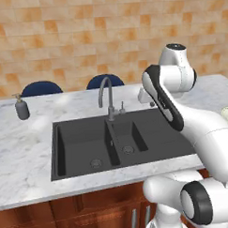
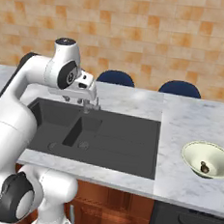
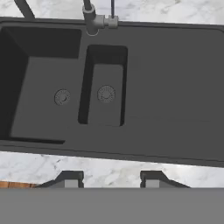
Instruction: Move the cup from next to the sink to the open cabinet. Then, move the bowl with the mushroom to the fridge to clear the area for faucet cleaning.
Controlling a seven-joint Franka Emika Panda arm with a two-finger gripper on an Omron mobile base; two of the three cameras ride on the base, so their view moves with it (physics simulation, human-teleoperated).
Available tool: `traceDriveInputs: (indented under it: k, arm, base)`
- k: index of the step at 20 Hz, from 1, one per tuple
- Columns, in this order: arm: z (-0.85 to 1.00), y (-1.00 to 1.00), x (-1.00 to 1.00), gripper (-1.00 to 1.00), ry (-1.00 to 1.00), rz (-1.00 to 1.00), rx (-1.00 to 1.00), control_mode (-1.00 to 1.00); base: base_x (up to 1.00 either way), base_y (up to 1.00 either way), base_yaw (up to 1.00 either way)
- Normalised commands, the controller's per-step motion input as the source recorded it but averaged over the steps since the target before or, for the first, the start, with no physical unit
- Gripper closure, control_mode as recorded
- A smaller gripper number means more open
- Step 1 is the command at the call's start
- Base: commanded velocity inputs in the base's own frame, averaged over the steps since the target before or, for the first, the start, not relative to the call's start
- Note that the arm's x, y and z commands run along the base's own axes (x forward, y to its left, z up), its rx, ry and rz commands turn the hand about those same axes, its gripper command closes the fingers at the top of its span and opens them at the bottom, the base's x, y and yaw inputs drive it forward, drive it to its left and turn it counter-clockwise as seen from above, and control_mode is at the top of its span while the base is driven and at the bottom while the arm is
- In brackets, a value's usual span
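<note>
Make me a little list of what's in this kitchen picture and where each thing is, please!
sink: dark double basin set in the white marble counter
faucet: grey arched tap at the back edge of the sink
bowl: cream-white, on the counter right of the sink
mushroom: small dark lump inside the bowl
soap bottle: dark grey pump, on the counter left of the sink
gripper: above the sink, jaws apart, holding nothing

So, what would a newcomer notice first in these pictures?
The dark double-basin sink, set in the white marble counter, with the grey faucet arching at its back edge. Then the white arm raised over the sink, its empty pincer apart. On the counter right of the sink sits the bowl with the mushroom.
</note>
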Motion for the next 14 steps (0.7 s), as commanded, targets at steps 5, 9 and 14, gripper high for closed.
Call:
traceDriveInputs:
  k: [5, 9, 14]
  arm:
    - [-0.06, -0.03, -0.49, -1.0, 0.0, 0.0, 0.0, -1.0]
    - [-0.06, -0.37, -0.75, -1.0, 0.0, -0.09, 0.06, 1.0]
    - [0.0, 0.0, 0.0, -1.0, 0.0, 0.0, 0.0, 1.0]
  base:
    - [0.0, 0.0, 0.0]
    - [-0.19, -0.2, -0.05]
    - [-0.47, -1.0, -0.26]
